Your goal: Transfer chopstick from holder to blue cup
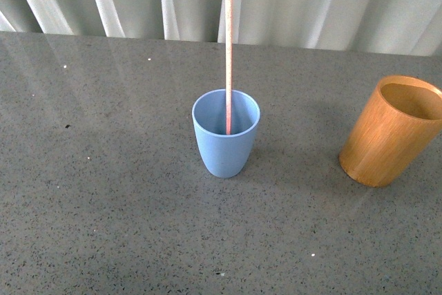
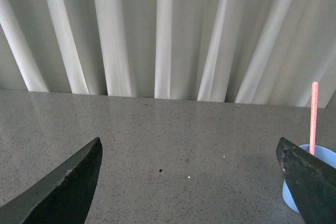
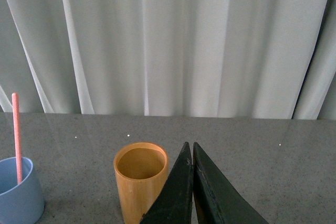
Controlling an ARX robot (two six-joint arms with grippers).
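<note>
Chopstick (image 1: 228, 60) stands in blue cup (image 1: 225, 144) (apart from right end effector (image 3: 192, 153)).

The place reads as a staged robot test bench, not a lived-in room. A grey speckled stone-look tabletop (image 1: 103, 205) runs back to a plain white pleated curtain (image 3: 173, 40) that closes off the whole background. On it stand only a blue cup (image 1: 224, 146) and a wooden holder (image 1: 390, 132), well apart.
</note>
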